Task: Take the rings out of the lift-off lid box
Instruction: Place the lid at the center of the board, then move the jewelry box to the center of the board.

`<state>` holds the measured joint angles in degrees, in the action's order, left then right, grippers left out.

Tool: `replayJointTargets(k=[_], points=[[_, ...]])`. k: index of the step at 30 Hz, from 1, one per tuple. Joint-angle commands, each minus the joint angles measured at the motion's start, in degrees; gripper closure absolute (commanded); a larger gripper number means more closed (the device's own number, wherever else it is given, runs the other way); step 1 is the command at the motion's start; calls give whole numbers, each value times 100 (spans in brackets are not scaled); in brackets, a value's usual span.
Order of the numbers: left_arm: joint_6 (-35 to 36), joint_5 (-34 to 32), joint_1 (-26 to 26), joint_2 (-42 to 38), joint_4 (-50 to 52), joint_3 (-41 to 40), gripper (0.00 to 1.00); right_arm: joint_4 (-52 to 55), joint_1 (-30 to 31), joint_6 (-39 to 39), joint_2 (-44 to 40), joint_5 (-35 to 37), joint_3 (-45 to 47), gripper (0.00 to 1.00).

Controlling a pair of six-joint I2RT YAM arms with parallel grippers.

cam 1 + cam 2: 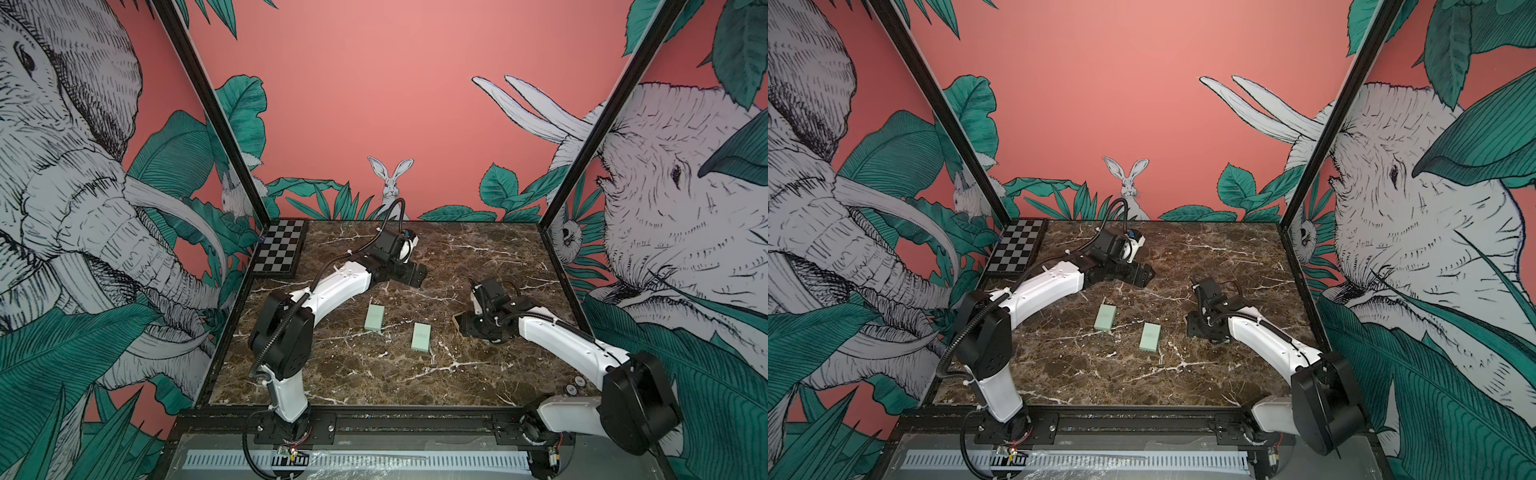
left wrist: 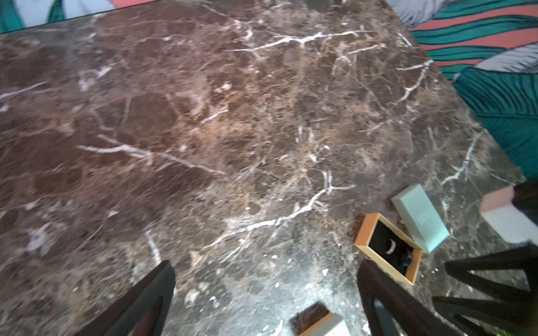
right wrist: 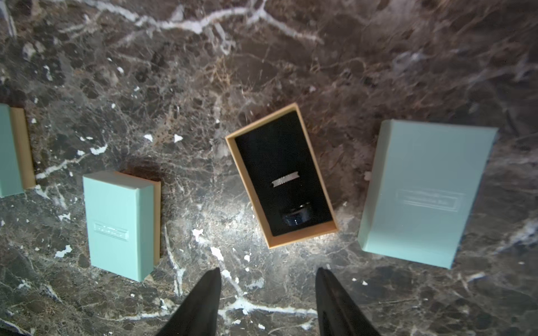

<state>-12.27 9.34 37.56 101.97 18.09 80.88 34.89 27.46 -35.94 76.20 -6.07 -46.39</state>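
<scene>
- While the right gripper [image 3: 268, 269] hovers over the open tan cardboard box base with black foam lining [image 3: 302, 235], its jaws stand partly apart with nothing between them.
- Two rings sit inside on the foam: a pale silver band [image 3: 286, 178] near the middle and a dark glossy band [image 3: 294, 215] toward one end.
- The mint-green lift-off lid [image 3: 425, 195] lies flat on the brown marble desk [image 3: 262, 72], just beside the base.
- A closed mint-green box [image 1: 374, 318] and a second closed mint-green box [image 1: 420, 336] lie near the desk's middle.
- The left gripper [image 2: 266, 261] is spread wide and empty, farther back than the closed boxes.
</scene>
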Motion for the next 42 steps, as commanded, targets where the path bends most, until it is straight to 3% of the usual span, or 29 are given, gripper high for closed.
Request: replayJointTargets(k=[1, 10, 20, 36, 42], points=[[-161, -7, 76, -419, 48, -137, 1, -169, 27, -290, 192, -50, -62, 51], [-104, -4, 76, -418, 15, -244, 1, 259, 15, -561, 628, 380, -640, 70], [-153, 86, 77, -288, 88, -165, 1, 292, 23, -1433, 545, 591, -534, 63], [-117, 24, 76, -250, 175, -109, 1, 344, 24, -1644, 982, 532, -677, 78], [-63, -25, 76, -268, 205, -98, 1, 324, 24, -1657, 1090, 589, -687, 79]])
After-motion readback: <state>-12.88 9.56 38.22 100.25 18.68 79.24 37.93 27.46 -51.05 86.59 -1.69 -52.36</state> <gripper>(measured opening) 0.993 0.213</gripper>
